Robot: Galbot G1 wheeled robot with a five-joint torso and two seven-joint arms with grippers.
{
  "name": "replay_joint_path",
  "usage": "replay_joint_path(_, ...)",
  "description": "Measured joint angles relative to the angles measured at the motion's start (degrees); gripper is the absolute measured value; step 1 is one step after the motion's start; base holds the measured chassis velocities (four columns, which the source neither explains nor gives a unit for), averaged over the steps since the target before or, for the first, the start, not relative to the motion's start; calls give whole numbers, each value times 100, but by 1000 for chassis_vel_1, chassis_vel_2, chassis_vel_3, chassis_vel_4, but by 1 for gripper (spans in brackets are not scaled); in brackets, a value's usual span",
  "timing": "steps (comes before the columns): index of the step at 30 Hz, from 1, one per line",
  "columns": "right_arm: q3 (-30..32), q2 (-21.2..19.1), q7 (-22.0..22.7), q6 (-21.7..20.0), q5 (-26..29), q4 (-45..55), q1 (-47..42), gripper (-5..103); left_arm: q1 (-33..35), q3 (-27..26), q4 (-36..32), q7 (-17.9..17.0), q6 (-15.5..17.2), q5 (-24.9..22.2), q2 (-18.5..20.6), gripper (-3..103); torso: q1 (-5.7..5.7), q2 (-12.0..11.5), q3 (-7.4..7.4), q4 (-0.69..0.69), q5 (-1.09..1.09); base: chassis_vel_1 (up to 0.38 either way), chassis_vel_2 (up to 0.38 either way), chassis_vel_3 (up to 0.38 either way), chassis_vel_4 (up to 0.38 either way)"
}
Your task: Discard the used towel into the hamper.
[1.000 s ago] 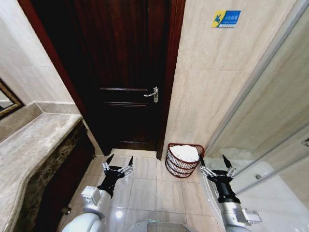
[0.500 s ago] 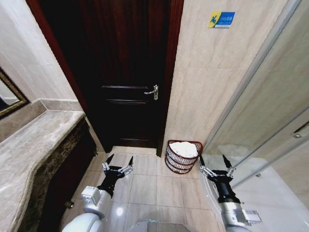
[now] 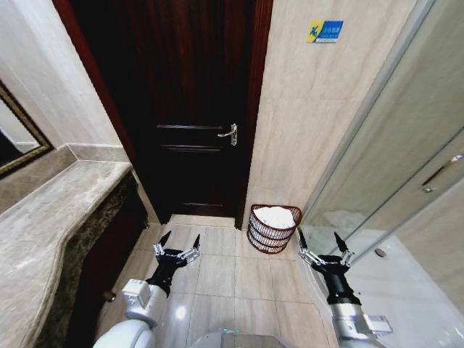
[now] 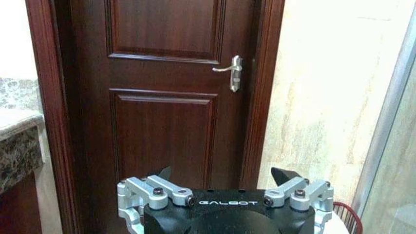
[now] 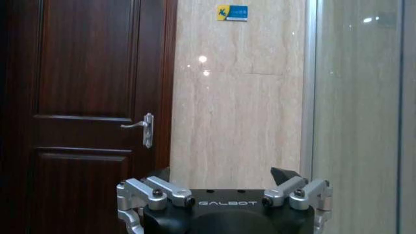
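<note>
Holding nothing: left gripper [image 3: 179, 243] and right gripper [image 3: 322, 244] spread wide; towel [image 3: 275, 216] lies in hamper [image 3: 270, 237], beyond right fingertips. Verify deposit, avoid regrasp.

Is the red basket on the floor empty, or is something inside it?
Not empty. The hamper stands upright by the wall with a white towel heaped inside, reaching its rim.

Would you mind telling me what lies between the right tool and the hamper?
Only bare floor tiles in the head view: the right tool, open and empty, hangs just short of the hamper, which holds a white towel.
</note>
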Motion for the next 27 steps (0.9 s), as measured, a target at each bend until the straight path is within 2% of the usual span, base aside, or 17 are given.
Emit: replay_joint_path(27, 0, 0, 0, 0, 0, 0, 0, 100, 0, 0, 0, 0, 0, 0, 0, 100, -1, 0, 0, -1, 0, 105, -105, -106, 105)
